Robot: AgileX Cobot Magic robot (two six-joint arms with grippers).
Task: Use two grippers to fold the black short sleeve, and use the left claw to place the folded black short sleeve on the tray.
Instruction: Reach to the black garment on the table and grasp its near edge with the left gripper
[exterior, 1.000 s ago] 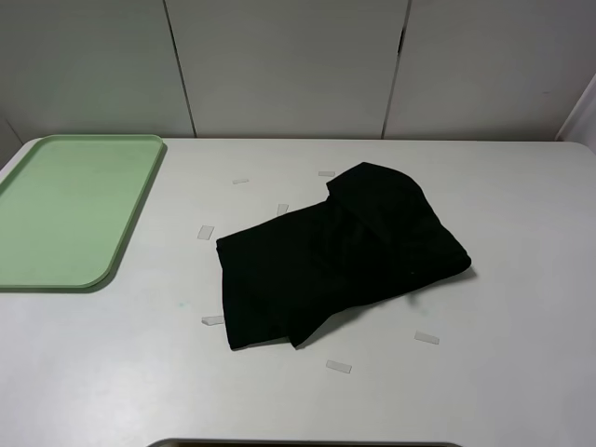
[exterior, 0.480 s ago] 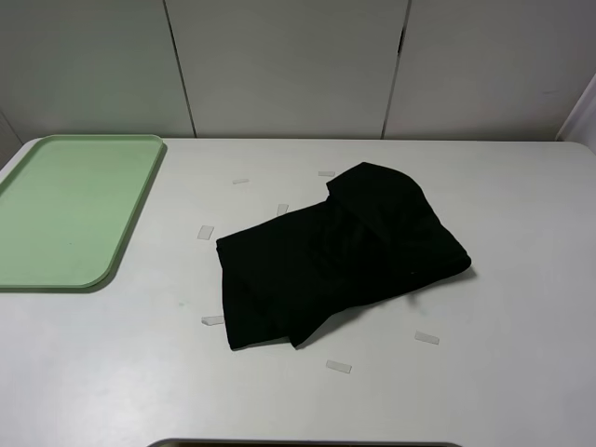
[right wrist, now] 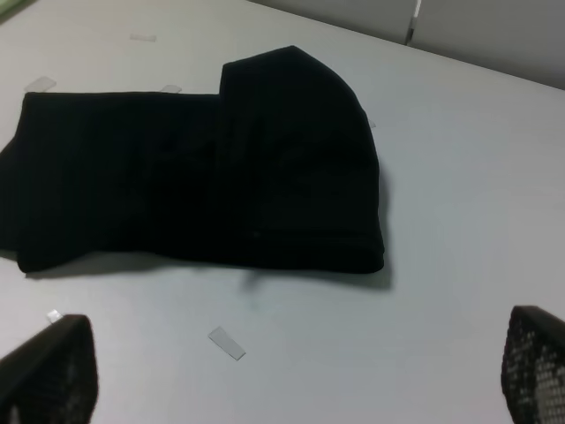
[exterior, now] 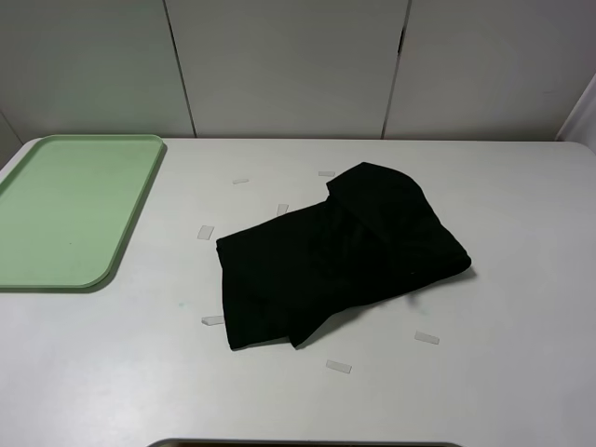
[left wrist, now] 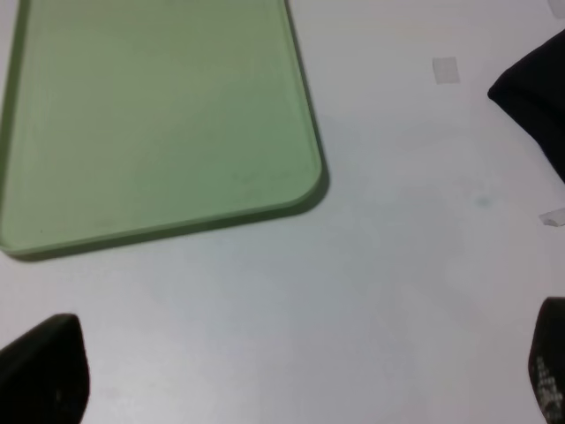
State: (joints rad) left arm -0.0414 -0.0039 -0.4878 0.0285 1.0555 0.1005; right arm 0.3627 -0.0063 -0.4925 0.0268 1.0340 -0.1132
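No text, label, brand, number or sign can be read on the black fabric short sleeve [exterior: 340, 256], the pale green rectangular plastic tray [exterior: 70, 209] or the white table [exterior: 507, 186].

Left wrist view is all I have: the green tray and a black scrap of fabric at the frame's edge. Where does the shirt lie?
Observer: The black short sleeve lies bunched and partly folded over itself in the middle of the table, apart from the tray on the left of the high view.
Operator: Is the right gripper on it?
Observer: No. The right gripper is open over bare table, short of the fabric.
Operator: Any lettering showing?
Observer: None in the high or right wrist view, only plain black cloth.
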